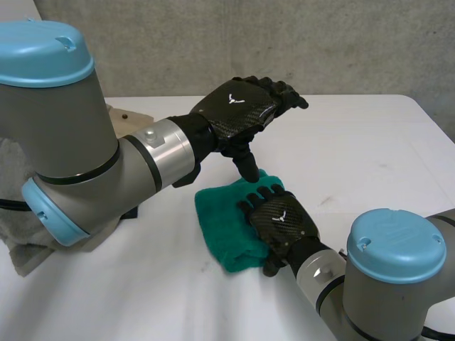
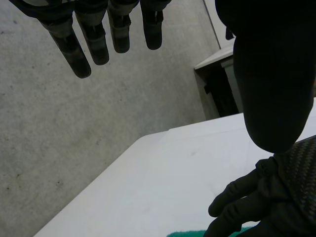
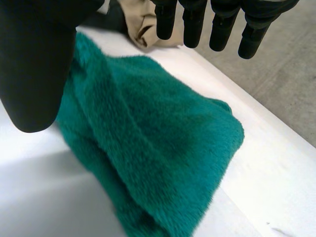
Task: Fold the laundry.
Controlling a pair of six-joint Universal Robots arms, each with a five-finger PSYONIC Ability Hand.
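Note:
A folded green towel [image 1: 226,224] lies on the white table [image 1: 370,156] near its middle. My right hand [image 1: 281,220] hovers palm-down above the towel's right half, open, with straight fingers reaching toward its far edge. In the right wrist view the green towel [image 3: 148,148] spreads under the palm, and the fingers [image 3: 192,24] stand straight over its far edge. My left hand [image 1: 245,106] hovers above the towel's far side, open, its thumb pointing down at the towel. In the left wrist view its fingers [image 2: 94,39] are straight, and the right hand [image 2: 266,197] shows below its thumb.
A pale grey cloth [image 1: 21,234] lies at the table's left edge under my left arm, with a tan piece [image 1: 128,117] behind it. A beige cloth [image 3: 148,24] shows beyond the towel. A concrete wall [image 1: 284,42] runs along the back.

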